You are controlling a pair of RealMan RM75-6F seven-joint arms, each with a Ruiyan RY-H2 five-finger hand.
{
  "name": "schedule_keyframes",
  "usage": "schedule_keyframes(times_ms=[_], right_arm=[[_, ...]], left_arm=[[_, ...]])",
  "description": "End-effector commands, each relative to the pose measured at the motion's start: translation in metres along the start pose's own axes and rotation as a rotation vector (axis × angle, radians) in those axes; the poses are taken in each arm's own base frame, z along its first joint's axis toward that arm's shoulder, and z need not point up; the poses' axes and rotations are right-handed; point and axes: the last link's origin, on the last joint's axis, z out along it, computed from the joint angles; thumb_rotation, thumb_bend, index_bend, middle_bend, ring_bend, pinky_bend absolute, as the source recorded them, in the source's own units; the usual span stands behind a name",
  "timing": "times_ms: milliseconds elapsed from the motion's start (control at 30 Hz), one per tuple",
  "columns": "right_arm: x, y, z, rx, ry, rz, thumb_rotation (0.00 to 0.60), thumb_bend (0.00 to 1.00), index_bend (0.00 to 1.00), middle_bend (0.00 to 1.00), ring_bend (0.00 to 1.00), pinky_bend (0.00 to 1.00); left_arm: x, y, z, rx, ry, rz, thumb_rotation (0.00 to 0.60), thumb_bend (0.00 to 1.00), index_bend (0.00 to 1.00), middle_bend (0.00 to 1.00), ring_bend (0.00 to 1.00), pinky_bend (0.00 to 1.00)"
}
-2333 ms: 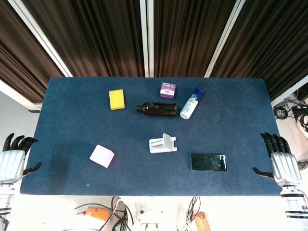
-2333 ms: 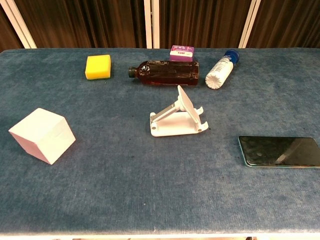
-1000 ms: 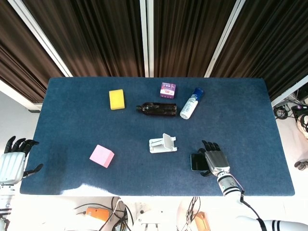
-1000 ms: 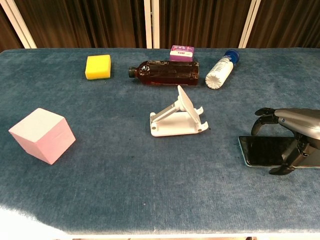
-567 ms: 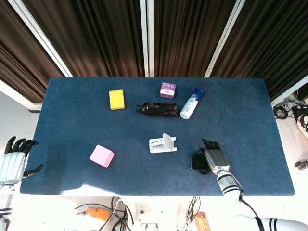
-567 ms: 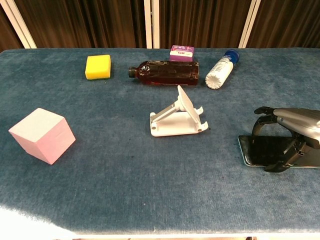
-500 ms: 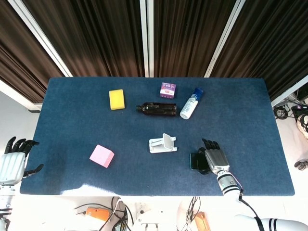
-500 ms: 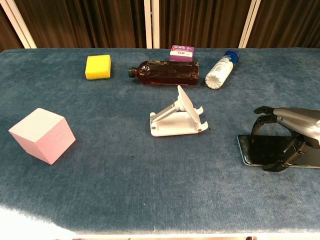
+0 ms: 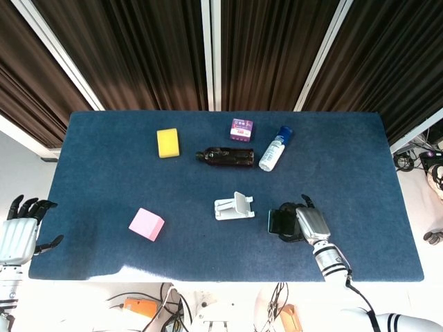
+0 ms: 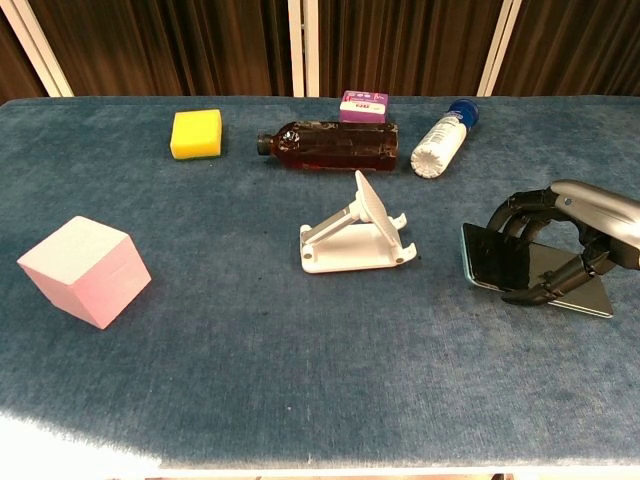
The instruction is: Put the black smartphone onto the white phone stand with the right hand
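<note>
- The left hand (image 9: 17, 232) is seen only in the head view, off the near-left corner of the blue table (image 9: 104, 180), with its fingers spread and nothing held; it is not caught by the chest view.
- The full outline of the table against the dark curtains (image 9: 138, 48) is given only by the head view.
- The tilt of the black smartphone (image 10: 510, 265) is made plain only by the chest view: its left end is lifted off the cloth, while the right end appears to rest low, near or on the table.
- In the head view the black smartphone (image 9: 280, 221) is largely covered by the right hand (image 9: 304, 223), and only its left part is shown.
- The right hand (image 10: 560, 245) is closed around the phone: dark fingers (image 10: 510, 215) are curled over the far edge and the thumb is pressed against the near edge, so the phone is gripped between them.
- The phone is placed just right of the white phone stand (image 10: 355, 238), apart from it and not touching; the stand's sloped back is shown best in the chest view.
- Along the far side a yellow sponge (image 10: 196, 133), a dark bottle (image 10: 330, 146) lying flat, a purple box (image 10: 364, 105) and a white bottle with a blue cap (image 10: 443, 140) are seen.
- A pink cube (image 10: 85, 270) is set near the front left.
</note>
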Motion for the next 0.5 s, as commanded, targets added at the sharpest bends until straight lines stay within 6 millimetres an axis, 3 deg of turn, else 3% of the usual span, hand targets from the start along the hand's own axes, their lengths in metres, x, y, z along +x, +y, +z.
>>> schedule_keyframes(times_ms=[33,233,367,500], right_arm=[[0.001,0.004,0.005,0.035,0.011,0.034,0.6,0.43,0.65,0.52,0.46,0.4],[0.031,-0.005,0.021,0.185,-0.037,0.086,0.6,0.44,0.63,0.51,0.47,0.46],[0.056,-0.023,0.037,0.305,-0.038,0.135,0.6,0.44,0.63,0.51,0.45,0.47],[0.066,-0.044,0.055,0.4,-0.054,0.196,0.6,0.44,0.63,0.51,0.43,0.48]], left_arm=[[0.001,0.001,0.0,-0.001,-0.002,0.002,0.6,0.08,0.27,0.24,0.14,0.01],[0.003,0.002,0.0,-0.003,-0.001,0.005,0.6,0.08,0.27,0.24,0.14,0.01],[0.004,0.004,0.001,-0.005,0.002,0.005,0.6,0.08,0.27,0.24,0.14,0.01],[0.005,0.005,0.0,-0.004,0.001,0.007,0.6,0.08,0.27,0.24,0.14,0.01]])
